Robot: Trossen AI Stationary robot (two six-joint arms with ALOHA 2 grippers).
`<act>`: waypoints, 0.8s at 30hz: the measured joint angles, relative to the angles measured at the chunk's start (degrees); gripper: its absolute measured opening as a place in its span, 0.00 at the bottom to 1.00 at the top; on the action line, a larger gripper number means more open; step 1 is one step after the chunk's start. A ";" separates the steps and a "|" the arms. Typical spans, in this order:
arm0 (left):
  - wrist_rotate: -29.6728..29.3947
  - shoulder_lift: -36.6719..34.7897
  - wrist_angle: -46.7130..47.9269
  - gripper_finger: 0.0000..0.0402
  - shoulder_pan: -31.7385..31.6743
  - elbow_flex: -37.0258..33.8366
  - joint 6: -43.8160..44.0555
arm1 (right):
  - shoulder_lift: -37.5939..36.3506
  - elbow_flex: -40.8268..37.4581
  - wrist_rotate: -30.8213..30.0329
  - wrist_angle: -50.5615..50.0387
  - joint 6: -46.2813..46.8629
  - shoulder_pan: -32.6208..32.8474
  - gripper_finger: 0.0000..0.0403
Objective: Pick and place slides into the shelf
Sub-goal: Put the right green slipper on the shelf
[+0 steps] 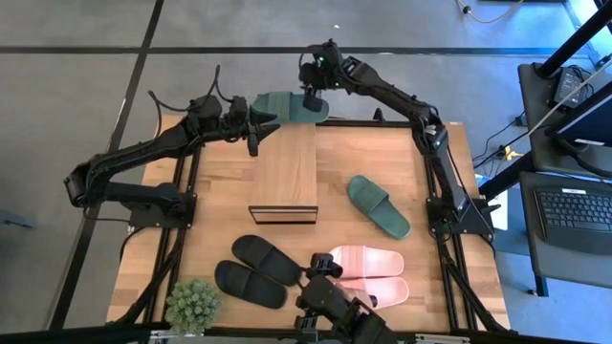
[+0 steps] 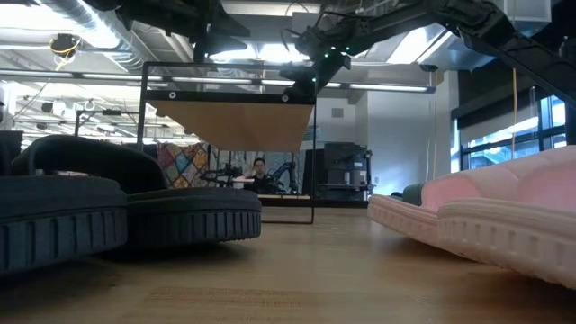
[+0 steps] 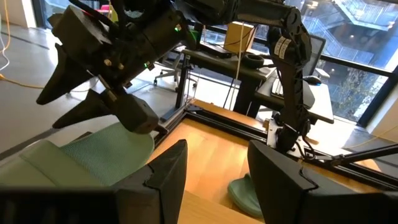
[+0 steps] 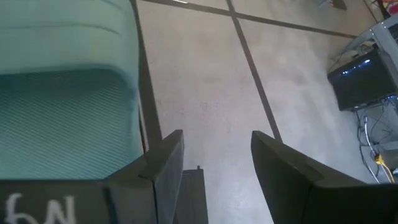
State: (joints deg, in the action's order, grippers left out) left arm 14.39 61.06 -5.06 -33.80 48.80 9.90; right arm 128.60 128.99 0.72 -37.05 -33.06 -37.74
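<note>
A dark green slide (image 1: 292, 107) lies crosswise at the far end of the shelf's (image 1: 285, 167) wooden top plank. My right gripper (image 1: 311, 100) hangs over its right part, open, with only floor showing between the fingers (image 4: 214, 168); the slide (image 4: 62, 106) lies beside one finger. My left gripper (image 1: 260, 126) stands open at the slide's left end, nothing between its fingers (image 3: 217, 180); the slide (image 3: 93, 155) lies to one side of them. A second green slide (image 1: 378, 204), two black slides (image 1: 256, 270) and two pink ones (image 1: 368, 274) lie sole-down on the table. My left gripper has its fingertips close beside the green slide's left end (image 1: 260, 107); I cannot tell whether they touch it. My right gripper has the outer side of one finger (image 4: 163, 163) next to the slide's footbed edge (image 4: 132, 112); whether it touches I cannot tell.
A small potted plant (image 1: 191, 306) stands at the table's near left corner. A camera mount (image 1: 339, 311) sits at the near edge by the pink slides. Bare wood (image 1: 220, 182) lies on both sides of the shelf. Desks and a laptop (image 1: 574, 215) stand beyond the right edge.
</note>
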 joint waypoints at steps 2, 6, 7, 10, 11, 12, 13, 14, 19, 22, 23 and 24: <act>0.00 0.00 0.00 0.40 0.00 0.00 -0.01 | 0.20 0.00 0.05 0.18 0.14 0.00 0.47; 0.00 0.00 -0.02 0.40 0.00 0.00 -0.01 | 0.57 -0.02 0.48 -0.09 0.94 -0.05 0.47; 0.00 0.00 -0.02 0.40 0.00 0.00 -0.01 | 0.62 -0.02 0.53 0.15 0.96 -0.04 0.47; 0.00 0.00 -0.02 0.40 0.00 0.00 0.00 | 0.97 -0.02 0.62 -0.11 1.16 -0.11 0.47; 0.00 0.00 -0.02 0.40 0.00 0.00 -0.01 | 1.25 -0.02 0.62 0.02 1.16 -0.13 0.47; 0.00 0.00 -0.02 0.40 0.00 0.00 -0.01 | 1.38 -0.02 0.80 -0.14 1.24 -0.13 0.47; 0.00 0.00 -0.02 0.40 0.00 0.00 0.00 | 1.49 -0.02 0.88 -0.69 1.25 -0.13 0.47; 0.00 0.00 -0.02 0.40 0.00 0.00 -0.01 | 1.69 -0.02 0.89 -0.80 1.25 -0.13 0.47; 0.02 0.00 0.00 0.40 0.00 0.00 0.01 | 1.91 -0.02 0.96 -1.28 1.29 -0.13 0.47; 0.02 0.00 0.07 0.40 0.00 0.00 0.01 | 1.91 -0.02 0.99 -1.36 1.31 0.06 0.47; 0.00 0.00 0.10 0.40 0.00 0.00 0.01 | 1.91 -0.02 0.99 -1.46 1.31 0.08 0.47; 0.01 0.00 0.12 0.40 0.00 0.00 0.01 | 1.91 -0.02 1.06 -1.51 1.31 0.16 0.47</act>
State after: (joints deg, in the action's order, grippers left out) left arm 14.40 61.06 -4.94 -33.80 48.80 9.91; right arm 130.52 128.97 1.78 -38.56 -31.75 -37.58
